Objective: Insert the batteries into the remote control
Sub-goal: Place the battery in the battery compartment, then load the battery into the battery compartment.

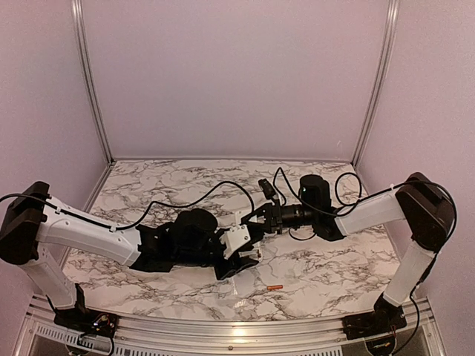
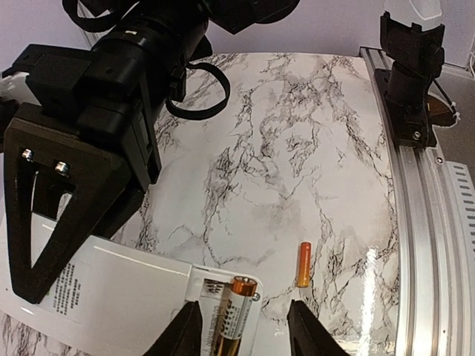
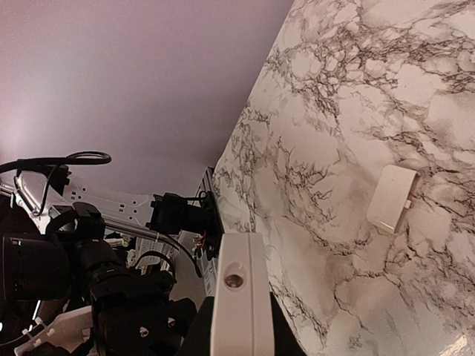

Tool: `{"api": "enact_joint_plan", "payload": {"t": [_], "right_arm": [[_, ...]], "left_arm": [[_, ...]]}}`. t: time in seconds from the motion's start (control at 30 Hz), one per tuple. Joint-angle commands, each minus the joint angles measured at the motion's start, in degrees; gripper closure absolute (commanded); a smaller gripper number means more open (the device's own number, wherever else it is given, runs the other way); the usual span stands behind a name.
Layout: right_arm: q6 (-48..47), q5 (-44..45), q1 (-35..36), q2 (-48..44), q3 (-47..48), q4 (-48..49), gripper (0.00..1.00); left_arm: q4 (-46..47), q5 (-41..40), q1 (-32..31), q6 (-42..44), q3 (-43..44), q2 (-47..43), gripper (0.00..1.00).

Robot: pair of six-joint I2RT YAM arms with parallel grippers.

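Observation:
The white remote control [image 2: 111,297] is held above the table, plain back up, with its battery compartment open. A gold battery with a copper end [image 2: 234,315] lies in the compartment. My left gripper [image 2: 245,335] is open, its fingers either side of the compartment end and touching neither. My right gripper [image 3: 237,337] is shut on the remote's other end [image 3: 236,297], where a small round lens shows. The orange-red battery [image 2: 303,264] lies loose on the marble, also in the top view [image 1: 275,288]. Both grippers meet at the remote [image 1: 236,239] in mid-table.
A small white cover plate [image 3: 392,198] lies flat on the marble beyond the remote. An aluminium rail [image 2: 415,222] runs along the table's near edge, with the right arm's black base [image 2: 408,74] on it. Loose black cables [image 1: 223,189] trail behind the arms.

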Motion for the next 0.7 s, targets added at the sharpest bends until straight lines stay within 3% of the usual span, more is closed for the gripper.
{"api": "enact_joint_plan", "payload": {"t": [0.0,0.13,0.2,0.27,0.4,0.5,0.67], "right_arm": [[-0.96,-0.14,0.5,1.43,1.78,-0.12,1.0],[-1.52,1.17,0.46,2.46,1.61,-0.82,1.0],[-1.56,1.9,0.31,3.03,1.37,-0.68,1.0],[-1.56,2.67,-0.23,3.31,1.23,-0.52,1.0],[-0.7,4.14,-1.07,3.79,0.25,2.46,1.0],[0.6,5.17,-1.22,4.37,-0.04,4.83,1.0],[2.53,6.59,-1.22,5.68,-0.21,8.4,1.0]], "left_arm": [[0.03,-5.0,0.55,-3.15,0.16,-4.2,0.56],[1.57,-8.34,0.55,-7.15,-1.34,-7.97,0.44],[1.59,-12.01,0.61,-12.95,-2.4,-9.94,0.29],[-0.76,-15.68,0.99,-20.48,-3.24,-11.19,0.03],[-5.17,-9.19,4.54,-35.94,-5.02,-11.13,0.01],[-0.66,-3.36,6.91,-46.26,-10.39,-10.0,0.01],[7.79,2.54,7.4,-53.6,-13.57,-6.7,0.01]]}}
